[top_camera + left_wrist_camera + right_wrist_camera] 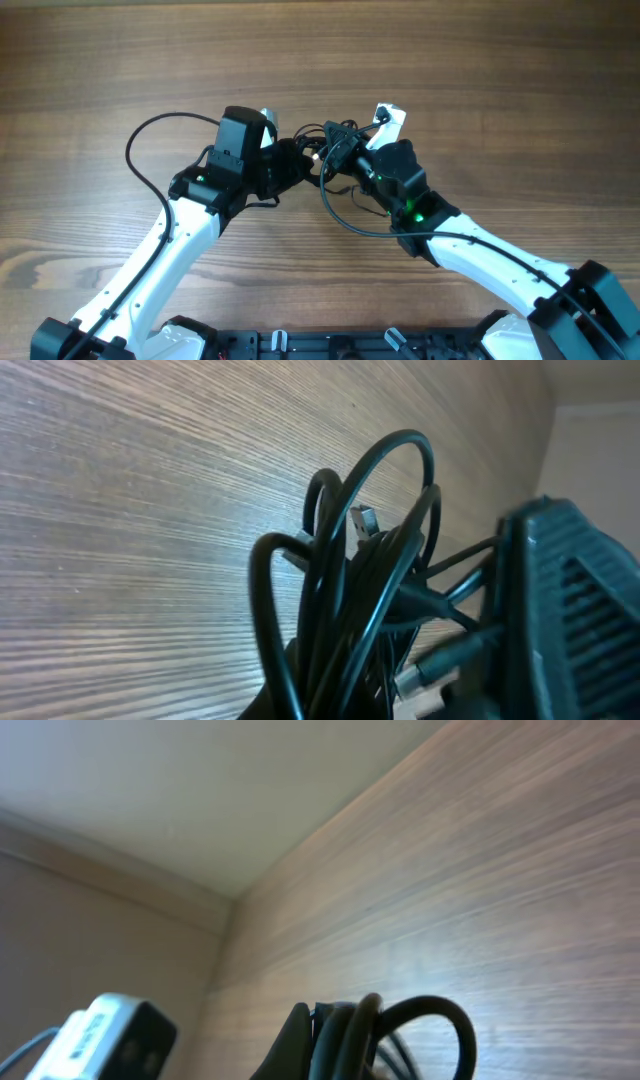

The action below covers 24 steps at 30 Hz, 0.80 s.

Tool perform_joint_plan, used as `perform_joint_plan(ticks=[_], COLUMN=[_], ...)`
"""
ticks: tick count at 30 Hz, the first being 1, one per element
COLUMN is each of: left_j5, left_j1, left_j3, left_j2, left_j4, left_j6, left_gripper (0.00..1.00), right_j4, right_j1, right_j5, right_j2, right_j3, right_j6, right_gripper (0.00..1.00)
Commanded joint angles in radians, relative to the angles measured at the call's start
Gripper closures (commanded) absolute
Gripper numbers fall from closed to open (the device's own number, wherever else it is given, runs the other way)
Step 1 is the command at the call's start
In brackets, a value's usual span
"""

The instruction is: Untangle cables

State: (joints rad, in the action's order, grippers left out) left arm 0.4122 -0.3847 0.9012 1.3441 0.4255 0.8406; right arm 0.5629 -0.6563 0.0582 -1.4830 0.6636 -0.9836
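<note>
The left claw [292, 165] was pinched fully shut, with the knot of cables [345, 610] rising straight out of its grip. The right claw [338, 158] was closed just as tight on the same bundle, so the two met almost nose to nose with very little cord between them. Just beyond the left claw's tips several loops crossed over one another, and a silver plug [363, 520] poked up among them.

Pulling well here probably meant drawing the claws apart slowly and level. One would need to watch which loop tightened and stop before the plug snagged in a crossing. A firm tug would likely only cinch the knot. Releasing one claw to regrip a single strand looked the safer course.

Around both claws the tabletop [470, 70] lay bare, giving open room outward on each side and ahead. Farther off, past the right claw, the wood ended against a pale wall [150, 780], well apart from the bundle.
</note>
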Motion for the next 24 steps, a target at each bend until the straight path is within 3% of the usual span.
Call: perform_joint_plan(ticks=[1, 7, 11, 16, 19, 24], left_j5=[0.048, 0.05, 0.064, 0.068, 0.075, 0.116], left_j1=[-0.006, -0.006, -0.006, -0.004, -0.004, -0.004], left_j3=[0.002, 0.002, 0.002, 0.002, 0.002, 0.002], left_j2=[-0.015, -0.015, -0.015, -0.015, -0.015, -0.015], left_j4=[-0.003, -0.049, -0.052, -0.055, -0.032, -0.018], left_j6=[0.032, 0.116, 0.118, 0.118, 0.117, 0.104], left_gripper=[0.96, 0.96, 0.96, 0.96, 0.96, 0.96], right_j4=[0.006, 0.002, -0.009, -0.044, -0.028, 0.033], right_j1=[-0.009, -0.087, -0.124, -0.126, -0.125, -0.125], right_j5=[0.076, 0.068, 0.077, 0.066, 0.175, 0.146], right_j2=[-0.032, -0.034, -0.049, -0.071, -0.071, -0.071], right_j3=[0.011, 0.011, 0.011, 0.011, 0.011, 0.011], right_j6=[0.086, 0.172, 0.289, 0.298, 0.315, 0.42], right_gripper=[0.95, 0.95, 0.95, 0.95, 0.95, 0.95])
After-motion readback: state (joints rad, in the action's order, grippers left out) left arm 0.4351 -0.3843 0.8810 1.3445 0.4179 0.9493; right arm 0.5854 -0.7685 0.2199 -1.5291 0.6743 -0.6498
